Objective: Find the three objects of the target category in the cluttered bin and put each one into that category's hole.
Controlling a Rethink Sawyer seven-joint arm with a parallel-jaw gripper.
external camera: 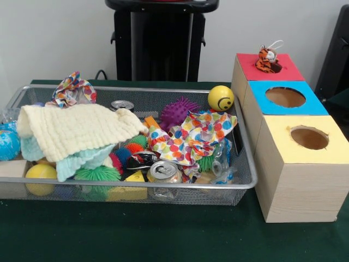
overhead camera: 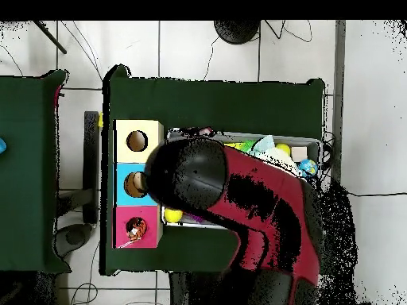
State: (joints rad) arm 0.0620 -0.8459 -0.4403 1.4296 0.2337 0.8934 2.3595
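A small tiger plush sits at the hole of the red box; from overhead the tiger plush fills that hole. The blue box and yellow box stand in a row beside it, with nothing showing in their holes. The wire mesh bin holds a cream cloth, two polka-dot cloths, a purple spiky ball, a yellow smiley ball and two cans. My red and black arm covers most of the bin from above. No gripper shows in the front view.
A green spiky ball, a plain yellow ball, a globe ball, a crushed plastic bottle and a mint cloth also lie in the bin. Green table cloth lies in front of the bin and boxes.
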